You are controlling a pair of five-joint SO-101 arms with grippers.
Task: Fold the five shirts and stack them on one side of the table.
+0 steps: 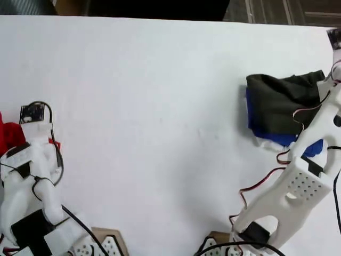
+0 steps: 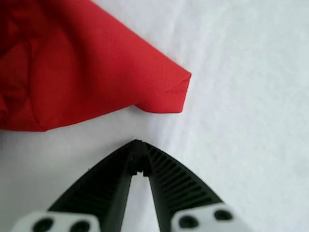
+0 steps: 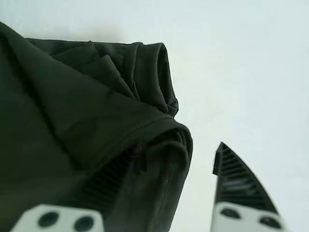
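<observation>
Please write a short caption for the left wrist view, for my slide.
Left gripper, shut, points at a corner of the red shirt on the white table, not touching.

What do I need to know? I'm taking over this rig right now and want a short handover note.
Left gripper: shut, empty, tip just short of a corner of the red shirt.
Right gripper: open, one finger covered by a fold of the dark shirt, the other clear.
Things: the red shirt lies at the left edge of the table; the dark shirt tops a pile on the right side, over a blue shirt and a white edge.
Done: pile started.
To do: settle the dark shirt, fold and stack the red one, check the count against five.
</observation>
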